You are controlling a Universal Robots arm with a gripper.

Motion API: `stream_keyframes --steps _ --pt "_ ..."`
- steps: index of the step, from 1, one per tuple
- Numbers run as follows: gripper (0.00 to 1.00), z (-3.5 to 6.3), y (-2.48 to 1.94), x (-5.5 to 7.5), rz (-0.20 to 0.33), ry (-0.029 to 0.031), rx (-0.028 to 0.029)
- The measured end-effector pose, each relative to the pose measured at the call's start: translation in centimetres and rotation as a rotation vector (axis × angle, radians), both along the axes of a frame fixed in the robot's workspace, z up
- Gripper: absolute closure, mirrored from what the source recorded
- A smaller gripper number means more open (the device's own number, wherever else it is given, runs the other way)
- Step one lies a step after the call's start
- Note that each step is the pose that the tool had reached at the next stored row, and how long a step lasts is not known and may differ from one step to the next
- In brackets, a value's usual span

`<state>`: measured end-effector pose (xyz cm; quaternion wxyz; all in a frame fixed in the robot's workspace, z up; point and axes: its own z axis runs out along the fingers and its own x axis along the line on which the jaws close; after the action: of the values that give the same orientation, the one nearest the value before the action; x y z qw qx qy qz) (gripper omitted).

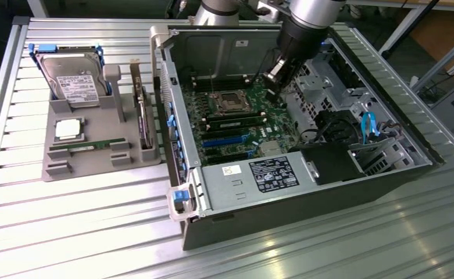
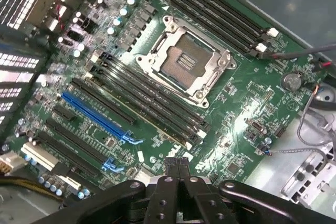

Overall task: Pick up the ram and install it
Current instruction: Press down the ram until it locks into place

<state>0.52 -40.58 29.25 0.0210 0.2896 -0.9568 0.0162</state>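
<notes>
My gripper (image 2: 177, 167) is closed on nothing and hangs inside the open computer case (image 1: 211, 197) over the motherboard (image 2: 231, 124), while farther away the ram (image 1: 87, 144) lies in the grey tray (image 1: 95, 171) outside the case.

The arm (image 1: 308, 17) has a smooth silver-grey round body that passes into a black cylindrical wrist section. The gripper (image 2: 177, 167) is matte black, built of curved outer links and two narrow straight fingers (image 2: 171, 167) with round pivot pins at the joints. A thin dark cable runs alongside the black section.
</notes>
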Motion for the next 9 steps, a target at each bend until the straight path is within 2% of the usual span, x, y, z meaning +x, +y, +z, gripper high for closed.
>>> stream_keyframes --steps 5,9 --pt "0.90 -0.02 0.00 0.00 -0.128 0.0000 -0.0003" --pt "0.90 -0.03 0.00 0.00 -0.201 0.0000 -0.0007"
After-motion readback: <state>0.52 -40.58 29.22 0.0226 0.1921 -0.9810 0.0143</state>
